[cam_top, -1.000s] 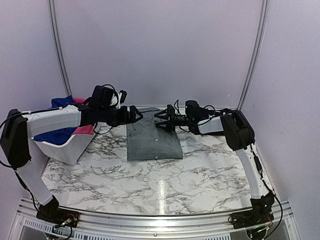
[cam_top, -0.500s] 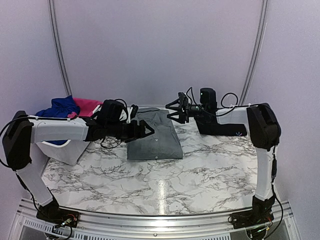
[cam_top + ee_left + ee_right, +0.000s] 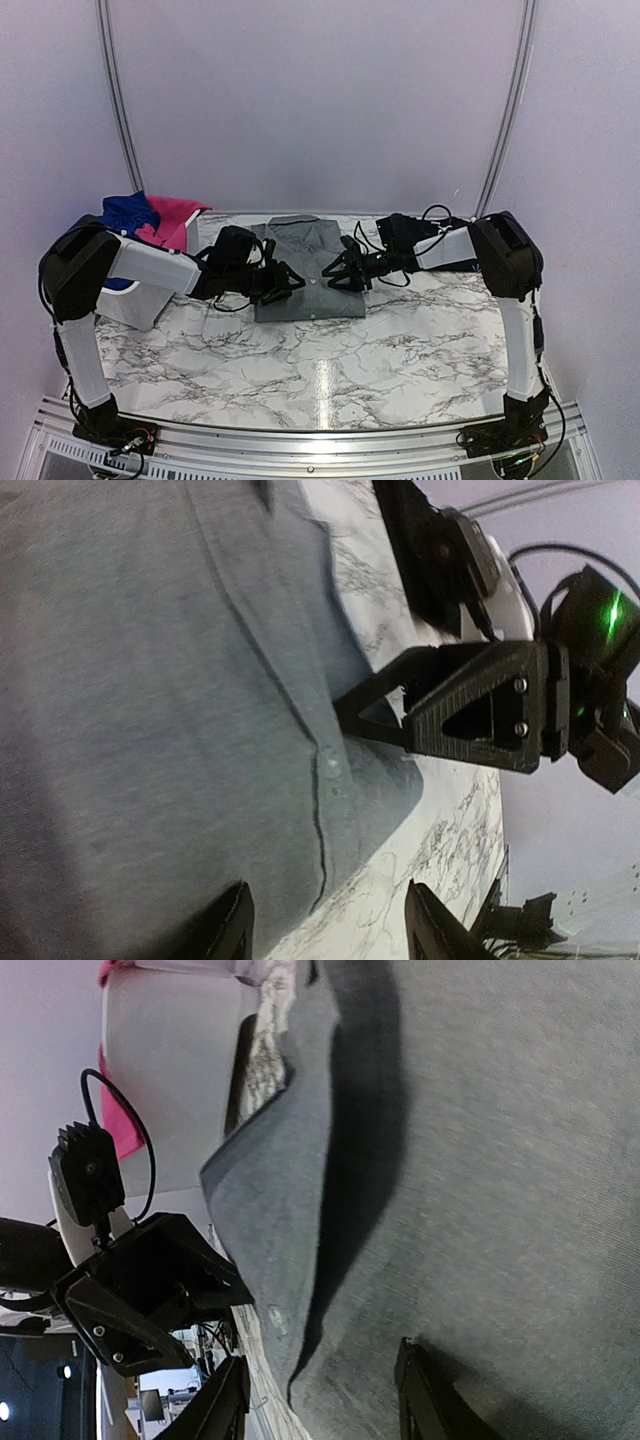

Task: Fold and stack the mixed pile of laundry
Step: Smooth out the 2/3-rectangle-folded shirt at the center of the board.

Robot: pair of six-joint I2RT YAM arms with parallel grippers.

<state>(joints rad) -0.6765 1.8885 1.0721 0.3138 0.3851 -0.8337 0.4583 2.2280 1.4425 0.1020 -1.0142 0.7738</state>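
— What does everything sit on?

— A white worktop (image 3: 400, 340) veined in grey like marble, with a metal rail (image 3: 320, 440) along its near edge. Pale walls (image 3: 320, 100) close it in, and a curved pole (image 3: 118, 100) runs up on each side.

— Any containers?

— One white basket (image 3: 140, 300) at the far left. A blue piece (image 3: 125, 210) and a pink piece (image 3: 180, 215) are heaped above its rim.

— And the shirt?

— The grey shirt (image 3: 310, 250) lies folded flat at the far middle of the worktop, collar toward the far wall, just right of the basket.

— The arms?

— Both reach low over the shirt and face each other, near but apart. The left fingers (image 3: 232, 935) stand parted over its edge. The right fingers (image 3: 412, 1390) stand parted over the grey cloth. I see nothing clamped in either pair.
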